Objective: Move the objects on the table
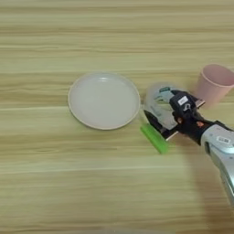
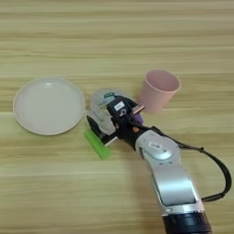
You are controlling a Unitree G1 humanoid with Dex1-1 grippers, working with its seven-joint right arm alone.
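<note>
Table (image 1: 55, 183) is light wood with horizontal tan grain stripes and fills both views; no room visible beyond it. Round pale plate (image 1: 104, 100) sits flat left of centre, nothing on it. Clear cup (image 2: 101, 106) with green-white markings stands just right of the plate's rim, close but I can't confirm contact. Pink cup (image 2: 158, 90) is upright further right and slightly farther back, near the clear cup, apart from it. Green block (image 1: 154, 138) lies flat on the wood, angled diagonally, just in front of the clear cup and off the plate's near-right edge. A bit of purple, the purple block (image 2: 138, 119), shows right behind my gripper, between it and the pink cup's base; mostly hidden, so I can't say exactly how it sits. My right arm comes in from the bottom right, silver forearm (image 2: 171, 183) running up to the gripper (image 1: 165, 116). Black fingers are spread wide, one each side of the clear cup: the far one (image 1: 179, 98) at the cup's right-rear, the near one (image 1: 153, 121) across its front, with its tip just above the green block. Fingers bracket the cup; can't tell whether they're pressing its wall or only alongside. Cup base appears to be on the table.
</note>
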